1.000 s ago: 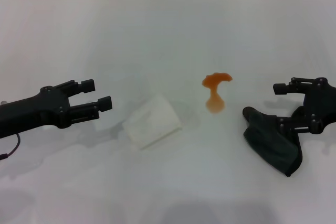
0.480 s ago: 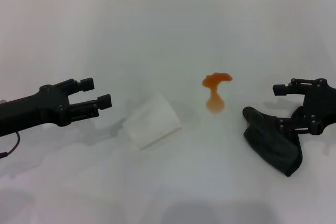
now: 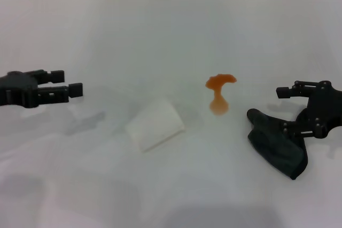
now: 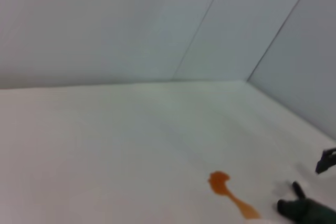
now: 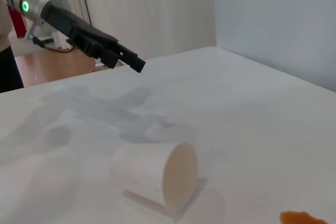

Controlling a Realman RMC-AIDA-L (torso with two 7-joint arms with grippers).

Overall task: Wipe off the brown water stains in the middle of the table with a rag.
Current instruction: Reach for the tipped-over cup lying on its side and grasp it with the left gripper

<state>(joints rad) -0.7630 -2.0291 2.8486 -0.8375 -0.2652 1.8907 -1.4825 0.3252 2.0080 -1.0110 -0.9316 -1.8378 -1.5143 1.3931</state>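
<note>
Head view: the brown water stains (image 3: 218, 93) sit near the middle of the white tabletop (image 3: 171, 30), a wider blob with a narrow stem running toward the robot. A white paper cup (image 3: 155, 124) lies on its side just to the robot's left of the stain, apart from it. The rag (image 3: 278, 143), dark and folded, lies on the tabletop to the right of the stain, well short of it. The right end effector (image 3: 291, 108) is at the rag's far edge with its fingers spread, both raised above the cloth; nothing is pinched yet. The left end effector (image 3: 67, 89) hangs far out on the left, fingers wide open and holding nothing.

Left wrist view: the stain (image 4: 229, 191) shows near the frame's lower edge, with a corner of the rag (image 4: 307, 211) just beyond its stem; this arm's own fingers are not visible.

Right wrist view: the cup (image 5: 155, 174) lies with its open mouth facing the camera, the left end effector (image 5: 123, 59) hovers beyond it, and a sliver of stain (image 5: 304, 217) shows at the corner.

To do this step well, I judge the right fingers should close on a thick fold so the cloth hangs bunched, then sweep across the stain without nudging the cup.
</note>
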